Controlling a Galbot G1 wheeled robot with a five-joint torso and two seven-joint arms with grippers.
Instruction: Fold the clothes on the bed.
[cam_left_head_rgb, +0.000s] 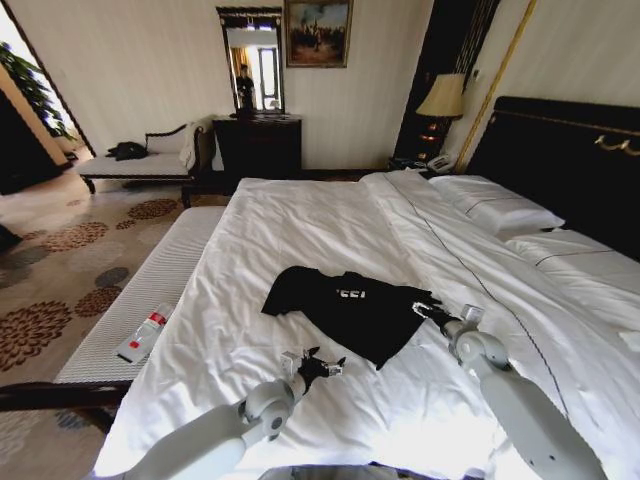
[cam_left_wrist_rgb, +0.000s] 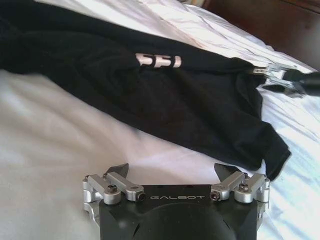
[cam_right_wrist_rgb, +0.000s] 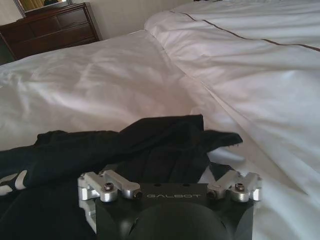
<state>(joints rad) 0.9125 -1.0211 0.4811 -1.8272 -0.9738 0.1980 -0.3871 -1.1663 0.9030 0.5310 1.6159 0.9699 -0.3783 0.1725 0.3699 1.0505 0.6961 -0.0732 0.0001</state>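
The left gripper (cam_left_head_rgb: 322, 366) is hovering with jaws spread and empty over bare sheet, the black top (cam_left_head_rgb: 350, 308) lying just beyond it on the bed (cam_left_head_rgb: 300, 230). The top's long axis is running left to right. The right gripper (cam_left_head_rgb: 432, 310) is sitting at the top's right edge, jaws open, nearer the cloth.

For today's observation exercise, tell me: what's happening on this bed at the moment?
A two-armed robot is working on a black top lying crumpled and unfolded on the white bed. Its right gripper is at the garment's right edge, over the fabric, fingers spread. Its left gripper hovers open above the duvet just short of the top's near edge, holding nothing.
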